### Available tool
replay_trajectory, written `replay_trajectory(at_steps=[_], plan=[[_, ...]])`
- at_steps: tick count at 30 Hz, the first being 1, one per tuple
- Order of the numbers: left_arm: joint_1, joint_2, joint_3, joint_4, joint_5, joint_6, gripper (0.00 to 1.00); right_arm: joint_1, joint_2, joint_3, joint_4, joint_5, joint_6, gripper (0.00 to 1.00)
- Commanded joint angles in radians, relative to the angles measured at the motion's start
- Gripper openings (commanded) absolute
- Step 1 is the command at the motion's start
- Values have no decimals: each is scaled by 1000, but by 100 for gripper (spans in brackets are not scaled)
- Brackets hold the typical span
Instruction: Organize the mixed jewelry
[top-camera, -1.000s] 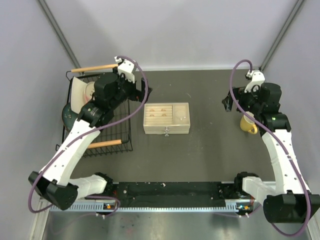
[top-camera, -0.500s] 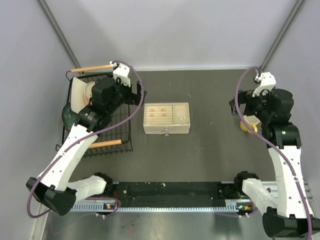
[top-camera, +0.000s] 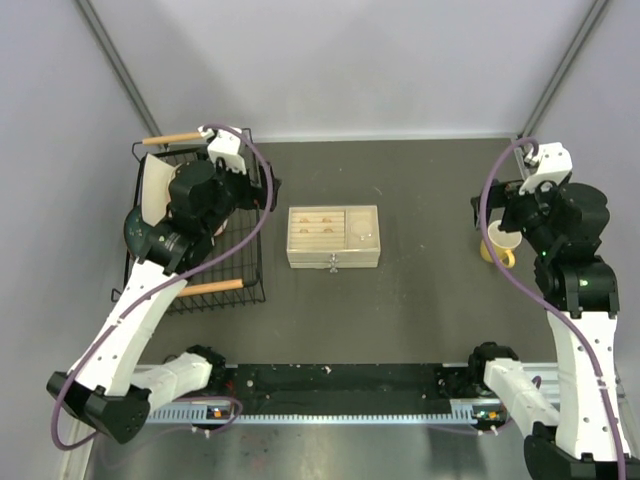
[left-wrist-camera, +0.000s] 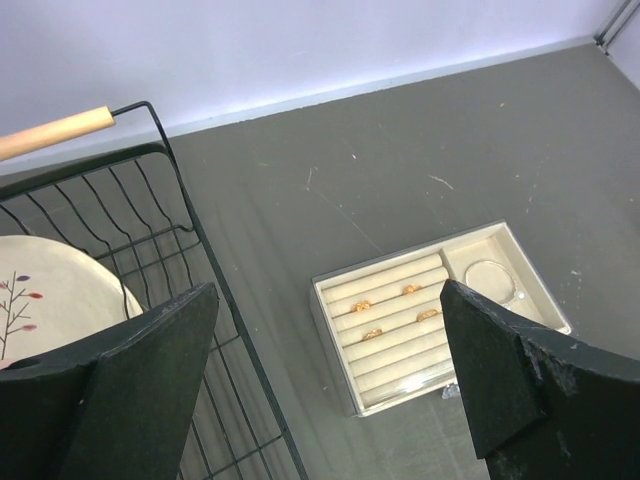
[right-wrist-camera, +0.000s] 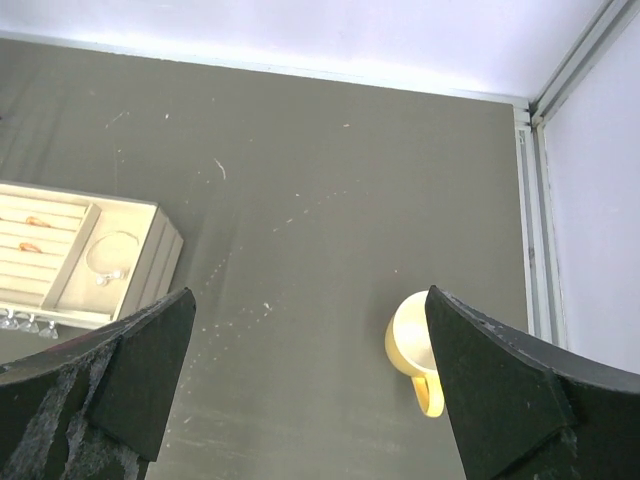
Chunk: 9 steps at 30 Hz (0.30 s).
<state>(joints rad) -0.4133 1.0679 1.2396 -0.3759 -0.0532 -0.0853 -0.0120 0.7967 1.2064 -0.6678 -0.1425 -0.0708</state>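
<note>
Rings (left-wrist-camera: 362, 306) are slotted in the tray (top-camera: 310, 258), with the bracelet hoop (left-wrist-camera: 489, 281) laid in the compartment beside them, seemingly sorted by kind. Both arms' jaws are held wide and empty.

Open tabletop (top-camera: 420, 290) surrounds the tray box (top-camera: 333, 238), between wire basket (top-camera: 212, 288) and yellow cup (top-camera: 500, 243).

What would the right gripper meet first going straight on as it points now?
Probably bare table between the tray box and the yellow cup. Nothing sits centred in the open right gripper, though the cup lies close to one finger; depth unclear.
</note>
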Motion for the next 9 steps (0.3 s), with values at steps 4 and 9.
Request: replay_trajectory(at_steps=[4, 9], plan=[[11, -43, -26, 57, -22, -25, 99, -11, 15, 48, 27, -5, 12, 99], [16, -60, -42, 77, -36, -16, 99, -11, 27, 61, 36, -8, 16, 99]])
